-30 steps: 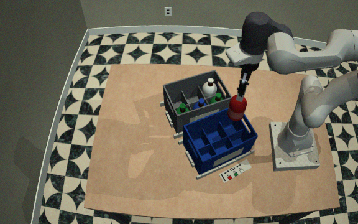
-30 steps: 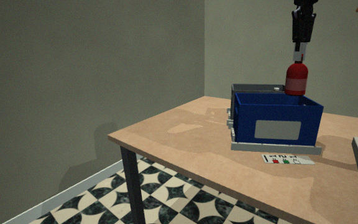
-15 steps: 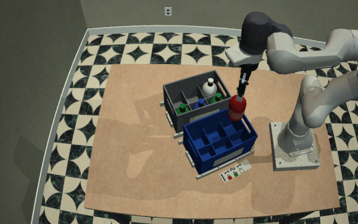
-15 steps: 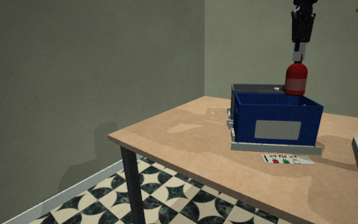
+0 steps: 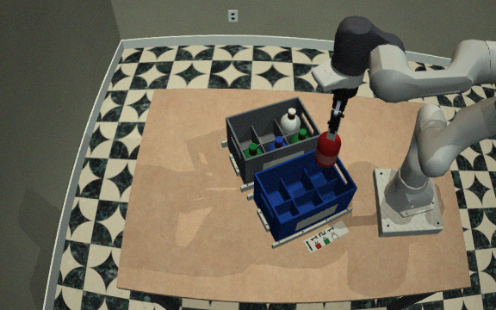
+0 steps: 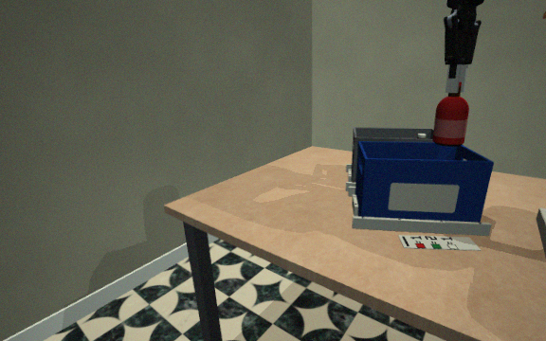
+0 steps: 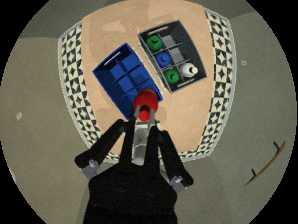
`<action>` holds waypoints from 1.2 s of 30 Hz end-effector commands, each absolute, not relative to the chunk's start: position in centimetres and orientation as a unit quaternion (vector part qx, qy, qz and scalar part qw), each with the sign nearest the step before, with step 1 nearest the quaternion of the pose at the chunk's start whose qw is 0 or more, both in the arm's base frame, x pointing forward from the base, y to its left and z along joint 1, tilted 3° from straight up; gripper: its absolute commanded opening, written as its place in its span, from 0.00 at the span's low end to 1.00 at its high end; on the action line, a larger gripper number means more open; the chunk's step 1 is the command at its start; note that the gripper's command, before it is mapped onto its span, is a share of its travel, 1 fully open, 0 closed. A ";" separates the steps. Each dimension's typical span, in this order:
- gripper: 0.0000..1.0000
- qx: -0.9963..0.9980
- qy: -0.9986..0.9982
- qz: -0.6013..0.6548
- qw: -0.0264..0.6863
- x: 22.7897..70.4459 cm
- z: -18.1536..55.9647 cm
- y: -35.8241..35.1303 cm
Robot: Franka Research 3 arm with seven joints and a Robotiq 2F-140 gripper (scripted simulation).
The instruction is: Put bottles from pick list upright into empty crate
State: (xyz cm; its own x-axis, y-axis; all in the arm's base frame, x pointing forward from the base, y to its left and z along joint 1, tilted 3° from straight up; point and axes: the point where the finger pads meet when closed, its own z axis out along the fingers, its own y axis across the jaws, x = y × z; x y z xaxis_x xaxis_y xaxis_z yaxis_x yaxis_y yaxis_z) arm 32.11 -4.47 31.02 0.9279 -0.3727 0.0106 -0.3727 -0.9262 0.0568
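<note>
My gripper [image 5: 334,128] is shut on the neck of a red bottle [image 5: 328,150] and holds it upright in the air over the far right corner of the empty blue crate [image 5: 305,194]. The bottle also shows in the side view [image 6: 450,120], its base just above the blue crate's rim [image 6: 422,182], and in the wrist view [image 7: 147,102]. The grey crate [image 5: 272,136] behind holds a white bottle [image 5: 290,120], two green bottles [image 5: 252,150] [image 5: 301,134] and a blue bottle [image 5: 278,142]. The pick list [image 5: 326,237] lies in front of the blue crate, showing red, green and white marks.
The robot's base plate [image 5: 407,202] stands on the table to the right of the blue crate. Both crates sit on pale rails. The table's edges drop to a chequered floor.
</note>
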 end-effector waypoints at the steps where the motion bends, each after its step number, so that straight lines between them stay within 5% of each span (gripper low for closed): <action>1: 0.00 0.981 -0.191 0.006 0.029 32.5 31.4 -4.5; 36: 0.00 0.981 -0.191 0.006 0.029 32.5 30.3 -4.6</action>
